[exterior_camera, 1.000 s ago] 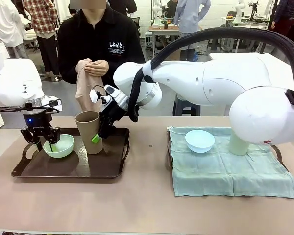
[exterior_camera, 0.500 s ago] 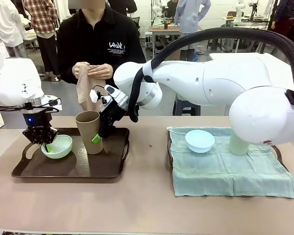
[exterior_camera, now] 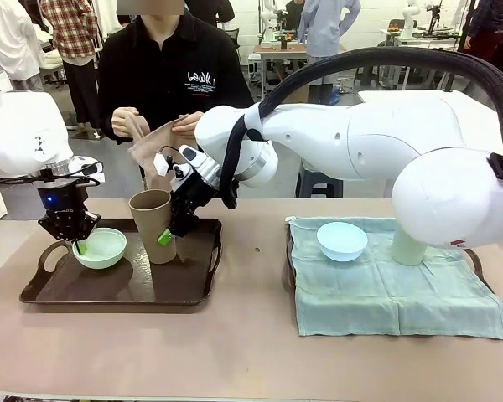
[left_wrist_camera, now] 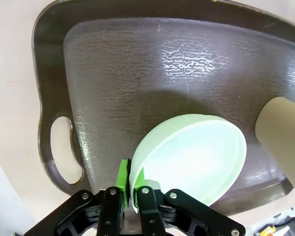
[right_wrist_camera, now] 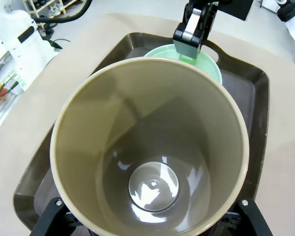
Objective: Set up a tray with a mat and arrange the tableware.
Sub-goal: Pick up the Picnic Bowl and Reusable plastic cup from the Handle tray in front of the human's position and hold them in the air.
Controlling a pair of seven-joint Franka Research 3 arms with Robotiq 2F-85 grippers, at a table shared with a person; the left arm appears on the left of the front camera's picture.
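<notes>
Left gripper [exterior_camera: 77, 245] clamped on rim of pale green bowl [exterior_camera: 101, 249], bowl resting on left end of dark tray [exterior_camera: 193, 289]. Right gripper [exterior_camera: 169, 233] grasping brown cup [exterior_camera: 152, 224] by its side, cup upright on same tray. I see light blue bowl [exterior_camera: 342, 240] and pale green cup [exterior_camera: 408, 248] sitting on green mat [exterior_camera: 386, 293] at right. Person's hands [exterior_camera: 155, 126] hold tan cloth [exterior_camera: 151, 146] behind tray.

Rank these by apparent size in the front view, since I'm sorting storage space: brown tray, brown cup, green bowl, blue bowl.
1. Brown tray, clearly largest.
2. Brown cup, tallest of the rest.
3. Green bowl and blue bowl look about alike; unranked.
</notes>
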